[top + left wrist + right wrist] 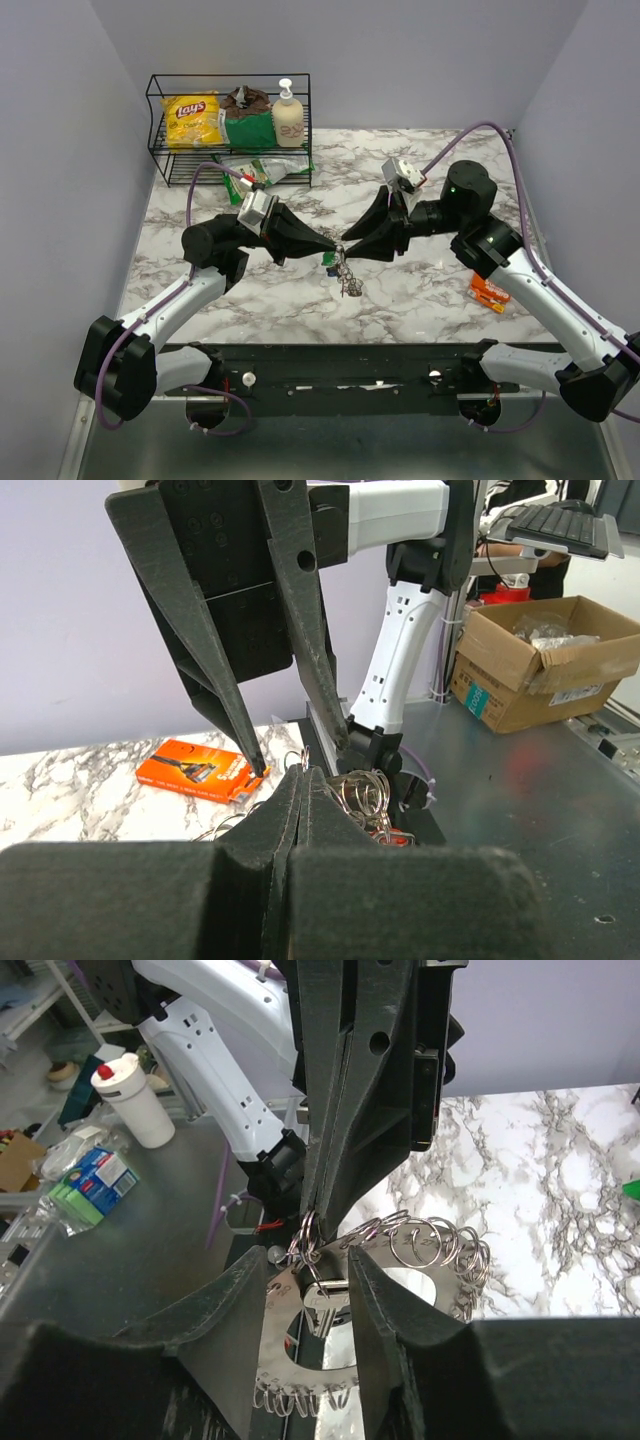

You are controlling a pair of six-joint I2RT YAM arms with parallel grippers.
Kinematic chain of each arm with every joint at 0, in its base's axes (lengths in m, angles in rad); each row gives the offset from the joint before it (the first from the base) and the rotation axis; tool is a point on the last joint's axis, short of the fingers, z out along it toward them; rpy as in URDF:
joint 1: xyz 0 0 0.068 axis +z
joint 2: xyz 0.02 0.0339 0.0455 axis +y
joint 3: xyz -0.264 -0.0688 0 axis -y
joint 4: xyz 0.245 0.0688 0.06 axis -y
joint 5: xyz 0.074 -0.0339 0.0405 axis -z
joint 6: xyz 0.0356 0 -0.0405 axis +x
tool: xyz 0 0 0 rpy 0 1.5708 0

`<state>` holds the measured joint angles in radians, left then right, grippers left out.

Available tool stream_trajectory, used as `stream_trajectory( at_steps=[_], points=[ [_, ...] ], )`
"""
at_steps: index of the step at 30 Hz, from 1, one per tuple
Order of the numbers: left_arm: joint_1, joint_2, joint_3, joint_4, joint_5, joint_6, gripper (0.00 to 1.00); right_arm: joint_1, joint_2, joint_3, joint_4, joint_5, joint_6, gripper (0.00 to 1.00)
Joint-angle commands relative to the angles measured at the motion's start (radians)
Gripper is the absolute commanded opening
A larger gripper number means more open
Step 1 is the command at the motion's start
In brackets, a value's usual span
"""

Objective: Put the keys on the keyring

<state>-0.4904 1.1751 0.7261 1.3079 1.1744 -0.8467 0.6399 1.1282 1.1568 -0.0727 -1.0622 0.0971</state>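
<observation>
The keyring is a flat metal plate edged with several split rings. It hangs above the marble table between the two grippers. My left gripper is shut, with its tips pinching one small split ring. A silver key hangs from that ring. My right gripper is open, with one finger on each side of the ring and key, touching neither. A red key head shows below the rings. A green key head shows by the bundle.
A flat orange packet lies on the table at the right and also shows in the left wrist view. A black wire rack stands at the back left and holds a chips bag and a soap bottle. Green packets lie in front of it.
</observation>
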Motion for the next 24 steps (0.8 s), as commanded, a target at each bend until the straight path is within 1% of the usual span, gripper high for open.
stream_trajectory(
  at_steps=[1, 7, 8, 9, 11, 13, 14, 17, 18, 21, 24],
  points=[
    [0.0, -0.029, 0.022, 0.062, -0.035, 0.032, 0.0, 0.018, 0.01, 0.029, 0.014, 0.01, 0.016, 0.45],
    [0.0, -0.038, 0.019, 0.047, -0.041, 0.044, 0.0, 0.029, 0.024, 0.027, 0.014, 0.027, 0.019, 0.4],
    [0.0, -0.04, 0.018, 0.047, -0.039, 0.044, 0.0, 0.029, 0.022, 0.024, 0.013, 0.031, 0.018, 0.37],
    [0.0, -0.042, 0.018, 0.042, -0.041, 0.044, 0.0, 0.03, 0.022, 0.023, 0.013, 0.033, 0.016, 0.32],
    [0.0, -0.04, 0.016, 0.04, -0.039, 0.046, 0.0, 0.03, 0.021, 0.02, 0.013, 0.039, 0.018, 0.3],
    [-0.002, -0.042, 0.016, 0.04, -0.041, 0.043, 0.0, 0.03, 0.019, 0.017, 0.016, 0.045, 0.018, 0.25],
    [-0.002, -0.042, 0.015, 0.04, -0.041, 0.043, 0.0, 0.03, 0.018, 0.015, 0.014, 0.053, 0.021, 0.23],
    [-0.004, -0.04, 0.016, 0.04, -0.039, 0.043, 0.0, 0.03, 0.018, 0.014, 0.014, 0.062, 0.023, 0.13],
    [-0.004, -0.042, 0.016, 0.04, -0.039, 0.041, 0.0, 0.03, 0.018, 0.014, 0.016, 0.064, 0.024, 0.08],
    [-0.004, -0.04, 0.022, 0.036, -0.039, 0.041, 0.0, 0.03, 0.019, 0.011, 0.011, 0.074, 0.023, 0.01],
    [-0.002, -0.043, 0.029, 0.021, -0.035, 0.041, 0.0, 0.032, 0.015, 0.004, 0.007, 0.084, 0.02, 0.01]
  ],
)
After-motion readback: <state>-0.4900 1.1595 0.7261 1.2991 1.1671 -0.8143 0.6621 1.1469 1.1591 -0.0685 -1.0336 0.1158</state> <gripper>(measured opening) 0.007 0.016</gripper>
